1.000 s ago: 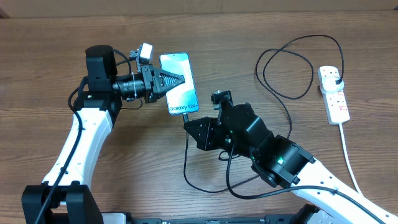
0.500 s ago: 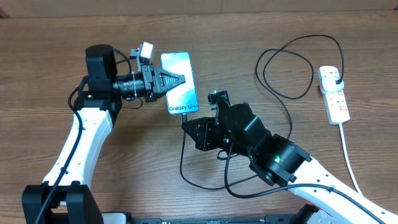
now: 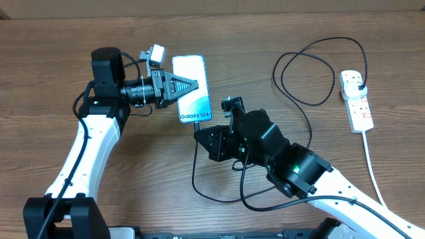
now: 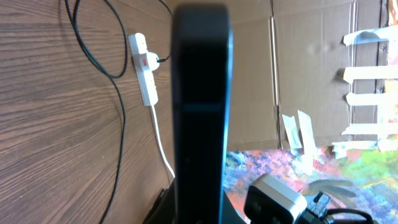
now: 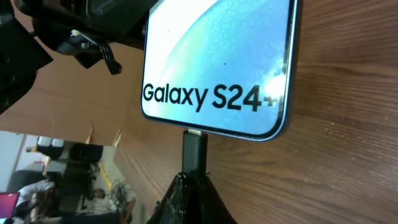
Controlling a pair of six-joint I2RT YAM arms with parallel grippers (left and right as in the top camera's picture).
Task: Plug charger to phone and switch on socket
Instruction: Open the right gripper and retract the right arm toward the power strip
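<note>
Phone point(image 3: 201, 99) screen up, "Galaxy S24" readable, clamped in left gripper point(image 3: 191, 84); one finger lies across screen. Right gripper point(image 5: 189, 186) at phone's bottom edge, closed on charger point(image 5: 194, 149) connector. Connector tip meets bottom edge; how far it is in, cannot tell. Right arm bulks just beside phone, covering part of black cable. Rest of cable loops wide to phone's right. Socket point(image 3: 356, 99) well right of phone, white plug in far end, white lead point(image 3: 369, 158) trailing from near end. Wooden table point(image 3: 265, 26) beneath.
</note>
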